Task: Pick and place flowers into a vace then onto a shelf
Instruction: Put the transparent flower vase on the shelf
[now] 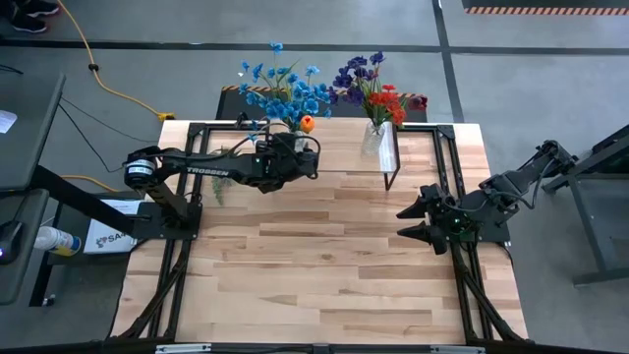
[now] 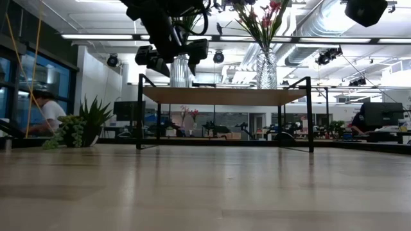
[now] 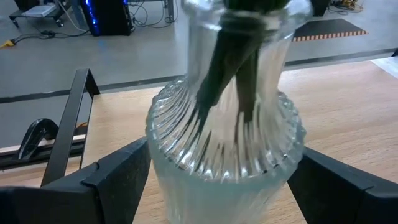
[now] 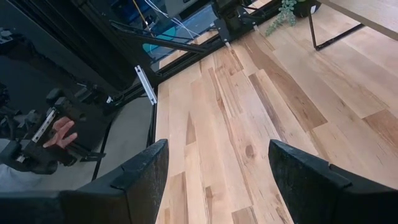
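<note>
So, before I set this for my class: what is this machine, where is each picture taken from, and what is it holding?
It is a robot with two dark arms at a wooden table, each ending in a two-finger gripper. One camera looks straight down, one looks level across the tabletop, and one sits on each wrist. On the table stand a small potted plant and a low shelf. The shelf carries two glass vases: one with blue flowers, the other with red and purple flowers. The left gripper has its open fingers either side of the blue flowers' vase. The right gripper waits open and empty over the table's right side.
</note>
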Motion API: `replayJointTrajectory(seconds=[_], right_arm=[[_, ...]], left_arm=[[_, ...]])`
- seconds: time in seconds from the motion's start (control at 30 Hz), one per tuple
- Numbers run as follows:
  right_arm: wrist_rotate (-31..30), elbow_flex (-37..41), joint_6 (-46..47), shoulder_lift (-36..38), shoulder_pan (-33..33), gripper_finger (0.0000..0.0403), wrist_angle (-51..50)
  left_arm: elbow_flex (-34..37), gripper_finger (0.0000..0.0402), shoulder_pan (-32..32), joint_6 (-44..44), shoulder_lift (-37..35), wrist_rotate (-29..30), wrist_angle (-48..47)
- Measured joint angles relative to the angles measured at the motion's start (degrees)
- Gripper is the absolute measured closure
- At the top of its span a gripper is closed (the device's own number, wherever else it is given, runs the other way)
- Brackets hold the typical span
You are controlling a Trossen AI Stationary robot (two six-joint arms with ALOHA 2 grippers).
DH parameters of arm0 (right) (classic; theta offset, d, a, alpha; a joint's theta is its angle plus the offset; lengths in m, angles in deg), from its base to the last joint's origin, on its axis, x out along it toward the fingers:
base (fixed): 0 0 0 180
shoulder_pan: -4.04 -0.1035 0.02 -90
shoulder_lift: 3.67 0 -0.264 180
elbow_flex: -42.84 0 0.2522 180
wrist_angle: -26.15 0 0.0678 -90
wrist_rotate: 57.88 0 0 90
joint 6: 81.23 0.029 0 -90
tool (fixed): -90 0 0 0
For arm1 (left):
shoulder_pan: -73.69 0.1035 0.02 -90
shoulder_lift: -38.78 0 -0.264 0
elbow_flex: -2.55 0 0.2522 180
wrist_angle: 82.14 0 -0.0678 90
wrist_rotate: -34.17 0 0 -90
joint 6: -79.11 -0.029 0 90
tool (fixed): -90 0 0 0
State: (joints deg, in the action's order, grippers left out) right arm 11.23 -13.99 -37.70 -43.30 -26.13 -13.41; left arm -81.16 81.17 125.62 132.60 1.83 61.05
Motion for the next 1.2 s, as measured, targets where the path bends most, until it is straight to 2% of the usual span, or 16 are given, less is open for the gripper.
replayJointTrajectory(seconds=[0.27,1.2], right_arm=[[0.0,0.0,0.0,0.0,0.0,0.0137,0.0],[0.4,0.0,0.1,0.0,0.0,0.0137,0.0]], left_arm=[[0.0,0.0007,0.0,-2.9,0.0,-0.4,4.1],[0.0,0.0002,0.0,-2.8,0.0,-1.2,3.1]])
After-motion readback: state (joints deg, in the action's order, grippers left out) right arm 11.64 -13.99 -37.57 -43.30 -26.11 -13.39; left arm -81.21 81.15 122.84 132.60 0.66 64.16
